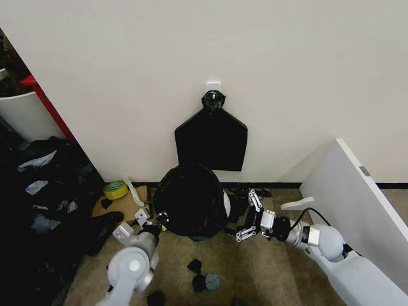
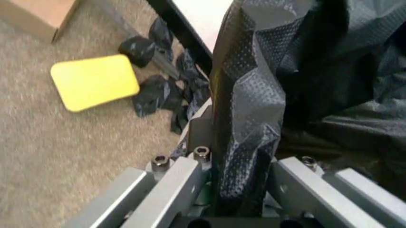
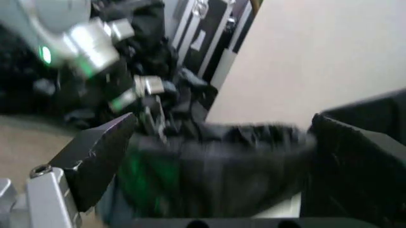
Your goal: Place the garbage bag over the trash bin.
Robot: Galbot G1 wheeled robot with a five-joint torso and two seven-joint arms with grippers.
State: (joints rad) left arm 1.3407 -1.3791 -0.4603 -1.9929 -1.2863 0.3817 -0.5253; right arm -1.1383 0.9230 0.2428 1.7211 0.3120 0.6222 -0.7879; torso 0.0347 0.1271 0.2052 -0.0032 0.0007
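Left claw [image 1: 157, 224] sits at the left side of the trash bin [image 1: 226, 205], at rim height, with its jaws clamped on a fold of the garbage bag [image 1: 191, 199]. The left wrist view confirms this: black perforated film of the garbage bag [image 2: 247, 109] runs down between the two metal fingers [image 2: 174, 183] and is pinched there.

Right claw [image 1: 250, 217] is at the opposite, right side of the trash bin, close to the rim. Its fingers stand apart, one above and one below. In the right wrist view the dark fingers [image 3: 95, 152] are spread wide with black bag film [image 3: 216, 166] lying across the gap between them; whether they touch the film cannot be told.

The trash bin stands on the carpet against the wall. The garbage bag is draped over its top and covers nearly all of it; only a sliver of the cream-white bin itself shows on the right side.

Above the trash bin, a flat black bag [image 1: 211, 139] hangs on the wall from a white hook [image 1: 213, 85]. A roll of yellow tape [image 1: 115, 189] lies on cardboard to the left of the trash bin. Small black scraps [image 1: 195, 266] lie on the carpet in front of it. A yellow card [image 2: 95, 81] lies on the carpet near the left claw.
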